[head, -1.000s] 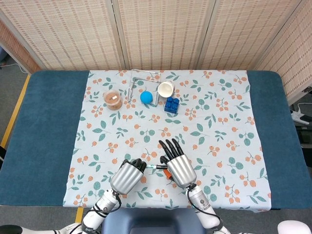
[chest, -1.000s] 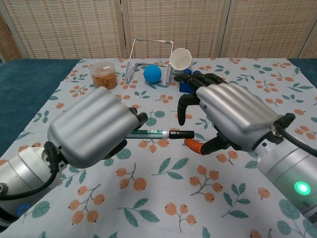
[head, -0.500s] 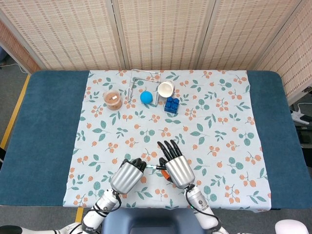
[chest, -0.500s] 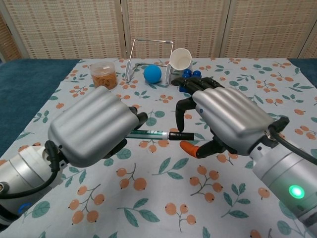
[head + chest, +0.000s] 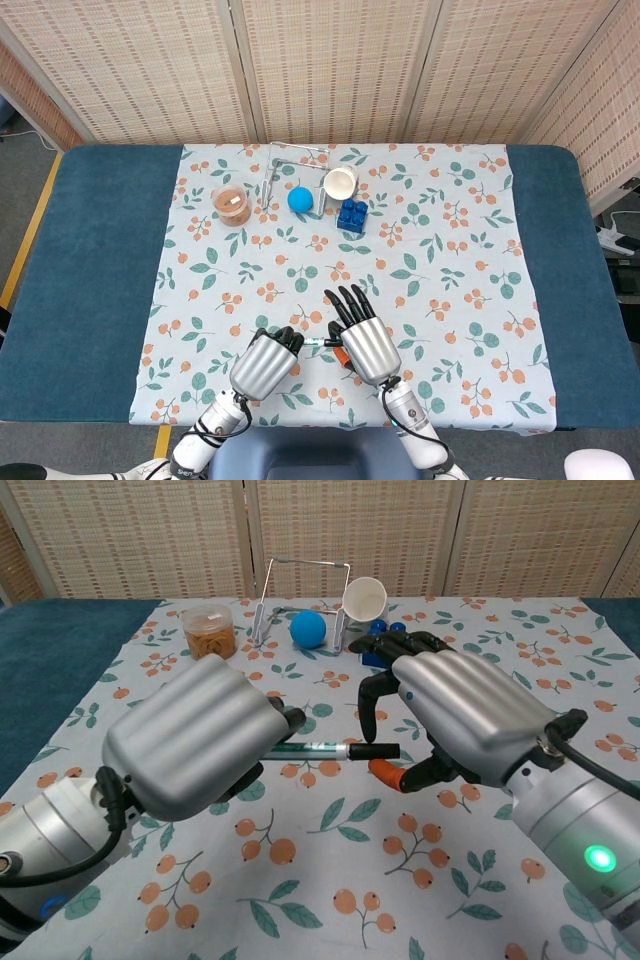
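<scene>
Pen (image 5: 318,748), horizontal above the counter (image 5: 330,880), gripped at its barrel by the left robot hand (image 5: 195,742); its black cap end reaches the right robot hand (image 5: 465,715), whose thumb and index finger are closing on it; a mistimed closing could knock the pen askew; against 0.5 s earlier, the pen sits slightly further right.
</scene>
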You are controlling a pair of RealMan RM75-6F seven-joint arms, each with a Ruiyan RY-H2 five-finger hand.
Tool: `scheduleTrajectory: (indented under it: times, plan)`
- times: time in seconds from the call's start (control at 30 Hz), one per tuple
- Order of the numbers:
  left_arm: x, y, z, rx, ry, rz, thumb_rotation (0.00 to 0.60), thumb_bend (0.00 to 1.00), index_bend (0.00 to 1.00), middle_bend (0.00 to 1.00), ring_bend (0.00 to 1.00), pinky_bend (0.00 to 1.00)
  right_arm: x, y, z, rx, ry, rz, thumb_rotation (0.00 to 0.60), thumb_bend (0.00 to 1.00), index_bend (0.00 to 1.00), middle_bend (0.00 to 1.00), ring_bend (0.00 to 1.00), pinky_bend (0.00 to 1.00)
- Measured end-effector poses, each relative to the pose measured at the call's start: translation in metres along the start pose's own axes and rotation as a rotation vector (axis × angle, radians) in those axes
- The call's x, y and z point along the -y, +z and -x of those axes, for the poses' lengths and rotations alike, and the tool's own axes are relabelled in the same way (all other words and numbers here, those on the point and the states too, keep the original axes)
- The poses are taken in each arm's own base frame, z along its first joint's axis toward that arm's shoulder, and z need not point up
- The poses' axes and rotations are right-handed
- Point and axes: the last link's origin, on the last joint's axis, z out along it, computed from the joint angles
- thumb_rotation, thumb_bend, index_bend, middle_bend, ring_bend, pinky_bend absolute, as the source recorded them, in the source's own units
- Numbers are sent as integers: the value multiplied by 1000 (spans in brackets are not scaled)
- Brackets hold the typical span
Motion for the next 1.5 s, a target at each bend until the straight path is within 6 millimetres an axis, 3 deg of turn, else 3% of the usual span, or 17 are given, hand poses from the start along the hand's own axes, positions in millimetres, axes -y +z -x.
scheduleTrajectory:
  times: [0.3,0.93,1.23,1.37,1.5]
  plan:
    - [3,2,1,8,-12,-7,600,497,910,998,979,1000,-2,1,0,-9,8,19,600,392,660,92,0,0]
    - [15,6,8,26,-48,-40,600,496,911,1000,981,1000,-23,2,-6,-50,0,82,600,422,722,126,0,0]
    - [44,-4,55,136,-47,-75,600,496,906,978,990,1000,-65,-19,-1,19,-58,156,600,423,677,126,0,0]
    - [53,-9,78,191,-58,-89,600,497,897,959,989,1000,-68,-23,14,60,-44,175,600,422,610,126,0,0]
    - [54,-11,87,216,-51,-87,600,497,850,907,985,1000,-64,-26,27,80,-50,171,600,422,541,126,0,0]
